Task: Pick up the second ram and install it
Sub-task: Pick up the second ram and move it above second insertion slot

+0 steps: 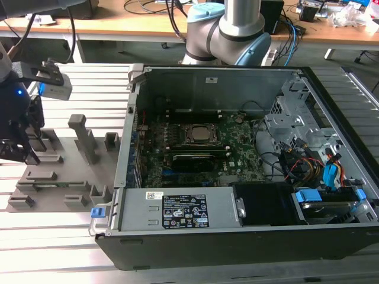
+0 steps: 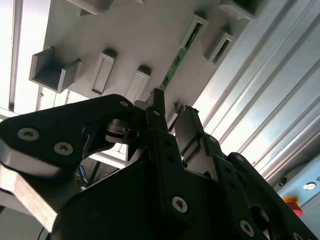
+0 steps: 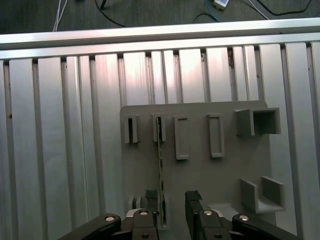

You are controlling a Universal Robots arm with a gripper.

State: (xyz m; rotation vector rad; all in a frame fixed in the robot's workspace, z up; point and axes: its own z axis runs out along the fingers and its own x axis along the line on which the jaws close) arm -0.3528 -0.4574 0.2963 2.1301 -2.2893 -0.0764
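Black two-finger gripper [image 3: 172,201], jaws apart and empty, straddling thin green ram stick [image 3: 160,160] in grey plastic fixture [image 3: 215,185]; best centred before closing.

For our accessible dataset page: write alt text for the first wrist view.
An open gripper hovers over a grey fixture plate, with one finger beside the near end of a thin green ram stick that stands on edge in the plate's holders. The plate lies on a ribbed aluminium table.
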